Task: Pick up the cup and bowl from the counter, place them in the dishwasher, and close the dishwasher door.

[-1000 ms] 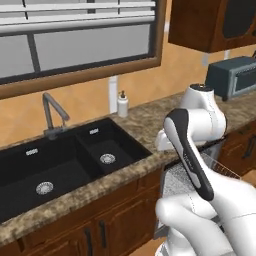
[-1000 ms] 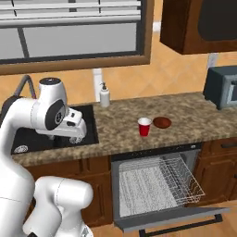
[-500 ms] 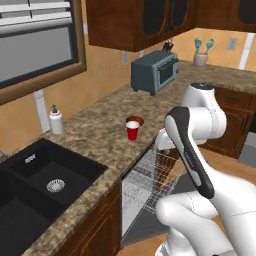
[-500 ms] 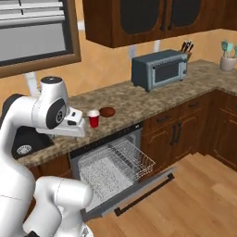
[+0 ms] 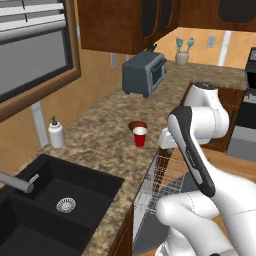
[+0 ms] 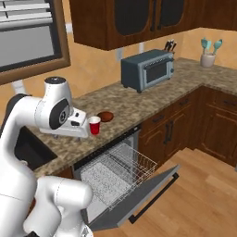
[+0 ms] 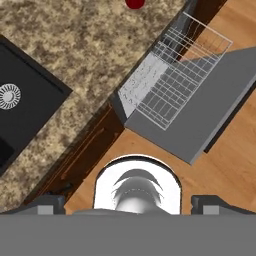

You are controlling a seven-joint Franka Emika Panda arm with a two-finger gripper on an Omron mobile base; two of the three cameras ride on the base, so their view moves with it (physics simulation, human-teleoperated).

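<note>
Cup [image 5: 140,136] and bowl [image 5: 137,125] are being left side by side on the counter [image 5: 100,145], bowl seemingly at twelve o'clock; gripper [image 7: 127,205] is being held wide, empty, over the dishwasher door [image 6: 139,199], which is lying open for loading.

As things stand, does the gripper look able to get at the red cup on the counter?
Probably yes. The cup stands upright on the counter with open granite around it; only the bowl sits close behind. The gripper is open and empty and already points down, so it just has to move over the cup.
</note>
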